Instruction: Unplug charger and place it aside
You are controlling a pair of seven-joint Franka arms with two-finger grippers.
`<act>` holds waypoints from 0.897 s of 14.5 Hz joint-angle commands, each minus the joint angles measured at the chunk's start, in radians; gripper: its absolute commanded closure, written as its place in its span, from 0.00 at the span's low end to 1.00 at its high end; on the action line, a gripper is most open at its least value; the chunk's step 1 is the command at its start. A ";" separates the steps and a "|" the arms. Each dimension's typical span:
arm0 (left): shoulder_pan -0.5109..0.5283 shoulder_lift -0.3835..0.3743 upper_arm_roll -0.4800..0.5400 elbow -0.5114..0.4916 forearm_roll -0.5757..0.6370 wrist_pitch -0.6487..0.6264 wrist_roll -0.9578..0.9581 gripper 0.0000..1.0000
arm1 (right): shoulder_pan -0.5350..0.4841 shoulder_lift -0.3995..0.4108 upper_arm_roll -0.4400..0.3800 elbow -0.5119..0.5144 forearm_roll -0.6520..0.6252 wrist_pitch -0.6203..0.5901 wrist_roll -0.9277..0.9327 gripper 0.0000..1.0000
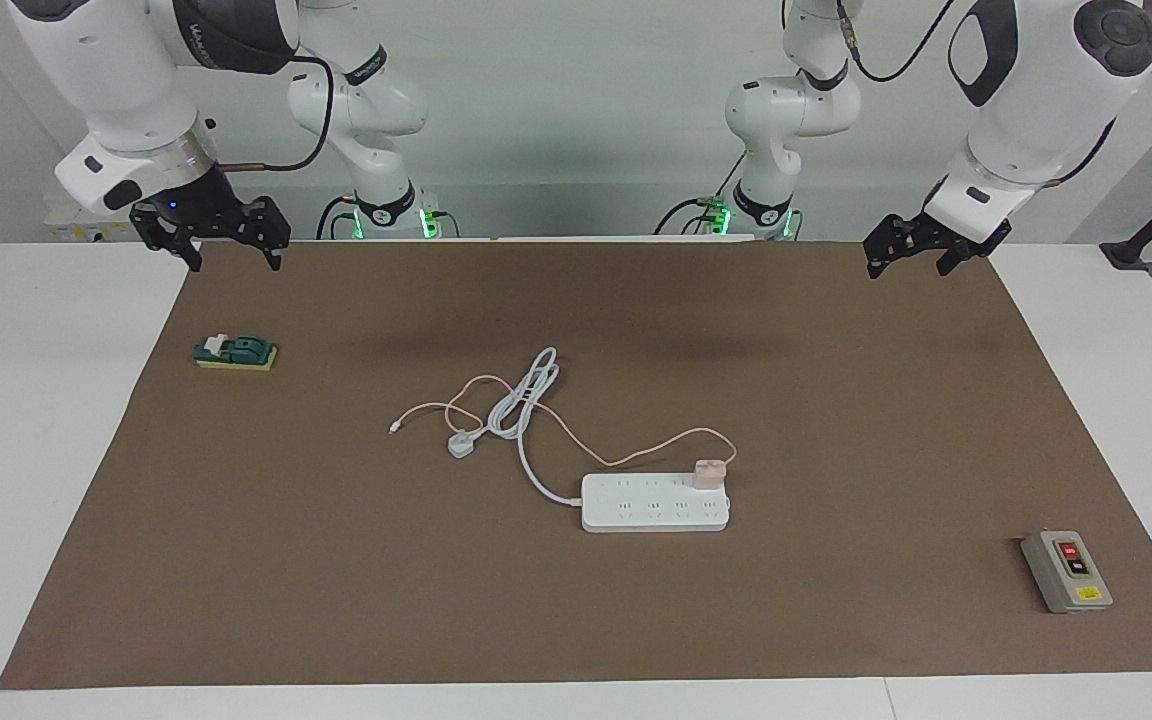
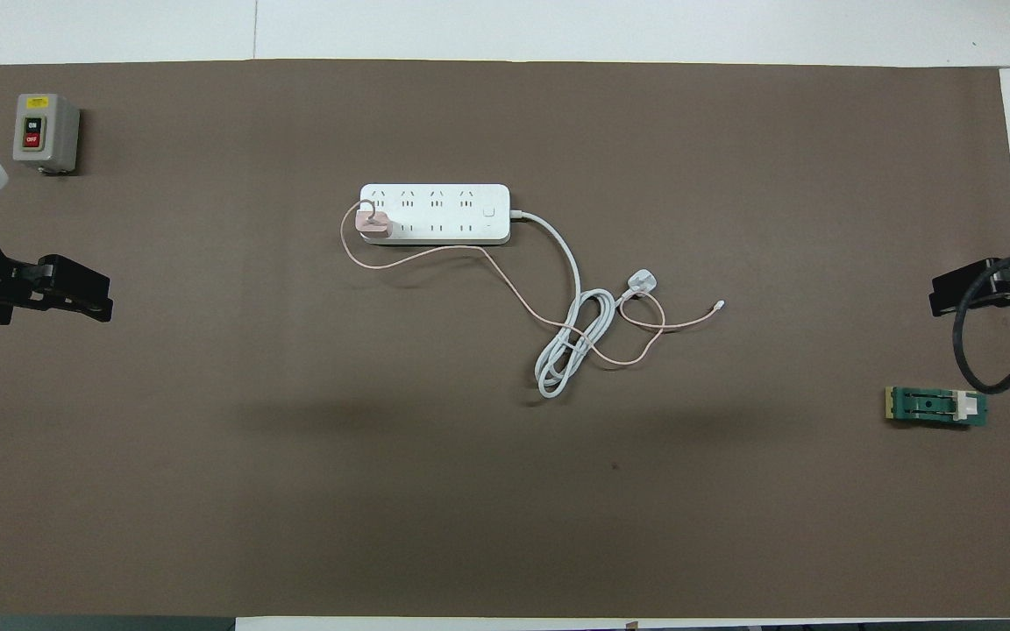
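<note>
From my remote station, the right gripper (image 1: pixel 226 240) hung over the brown mat's (image 1: pixel 836 400) right edge, fingers spread, holding nothing. The small pale-pink cube charger (image 1: pixel 709 473) sat plugged into the long white power strip (image 1: pixel 656 503) mid-mat, its thin pink cable (image 1: pixel 576 435) looping through the strip's coiled white cord (image 1: pixel 526 400). I judged it light, rigid and smooth, the cable limp; best pinched across the cube's sides. One charger, one strip. The left gripper (image 1: pixel 921 245) waited, released.
</note>
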 commanded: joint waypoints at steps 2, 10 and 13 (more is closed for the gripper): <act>0.003 -0.015 -0.005 -0.018 -0.003 0.021 -0.016 0.00 | -0.009 -0.015 0.005 -0.012 0.004 -0.001 0.005 0.00; 0.007 -0.013 -0.004 0.002 -0.001 0.058 -0.021 0.00 | -0.015 -0.015 0.007 -0.012 0.004 0.008 0.005 0.00; -0.002 -0.018 -0.005 -0.023 -0.001 0.105 -0.231 0.00 | -0.014 -0.016 0.007 -0.012 0.004 0.005 0.001 0.00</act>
